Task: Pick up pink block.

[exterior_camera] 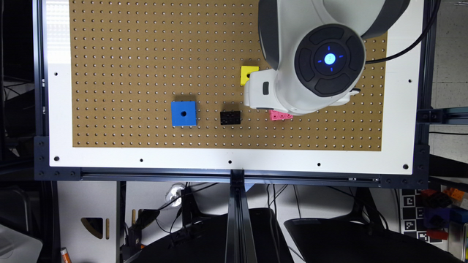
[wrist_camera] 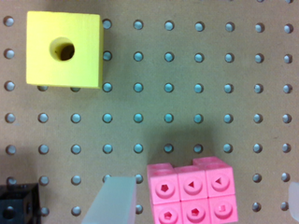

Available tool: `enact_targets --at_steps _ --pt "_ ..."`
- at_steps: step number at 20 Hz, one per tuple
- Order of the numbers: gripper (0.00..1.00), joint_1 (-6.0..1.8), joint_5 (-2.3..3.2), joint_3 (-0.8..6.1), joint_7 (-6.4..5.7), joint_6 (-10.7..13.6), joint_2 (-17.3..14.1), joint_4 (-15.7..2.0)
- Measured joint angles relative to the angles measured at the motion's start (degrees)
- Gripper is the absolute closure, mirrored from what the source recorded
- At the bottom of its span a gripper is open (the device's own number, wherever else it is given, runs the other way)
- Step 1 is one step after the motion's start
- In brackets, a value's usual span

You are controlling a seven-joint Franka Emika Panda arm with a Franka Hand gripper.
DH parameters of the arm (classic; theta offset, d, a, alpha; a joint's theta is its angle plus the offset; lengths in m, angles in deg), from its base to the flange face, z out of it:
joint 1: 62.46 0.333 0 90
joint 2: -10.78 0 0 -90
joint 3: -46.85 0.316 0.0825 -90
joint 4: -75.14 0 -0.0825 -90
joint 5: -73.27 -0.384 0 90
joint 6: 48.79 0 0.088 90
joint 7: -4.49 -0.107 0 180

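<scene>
Inspector: Your pincer (wrist_camera: 205, 205) stands spread apart, one pale finger (wrist_camera: 112, 200) beside the small bright pink studded plastic brick (wrist_camera: 192, 195), the other at the frame's edge; nothing is gripped.

Operator: Where does the brick lie?

Inspector: On the brown pegboard worktop (exterior_camera: 146, 54), half under the white arm (exterior_camera: 310, 54) in the exterior view. The wrist view gives you its studs. The exterior view alone gives you the blue cube (exterior_camera: 183, 113), beyond the black studded brick (exterior_camera: 230, 117); the yellow holed cube (wrist_camera: 64, 50) sits nearby.

No readable text, label or number anywhere; the fiducial-style tags (exterior_camera: 412, 215) below the table carry only black-and-white patterns.
</scene>
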Motion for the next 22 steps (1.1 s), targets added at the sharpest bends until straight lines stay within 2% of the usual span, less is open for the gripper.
enact_targets --at_steps 2,4,7,8,13,20,22 --pt "0.00 0.00 0.06 -0.01 0.00 -0.11 -0.54 -0.06" --pt "0.00 -0.01 0.32 -0.08 0.00 -1.33 -2.23 -0.17" --pt "0.00 -0.01 1.20 -0.32 -0.07 -3.92 -5.52 -0.90" --pt "0.00 -0.01 1.29 -0.35 -0.07 -4.03 -6.16 -1.43" --pt "0.00 0.08 1.31 -0.35 -0.07 -3.97 -7.12 -3.18" --pt "0.00 0.19 1.33 -0.37 -0.07 -4.03 -7.74 -3.72" --pt "0.00 0.20 1.78 -0.51 -0.08 -5.44 -10.03 -3.95"
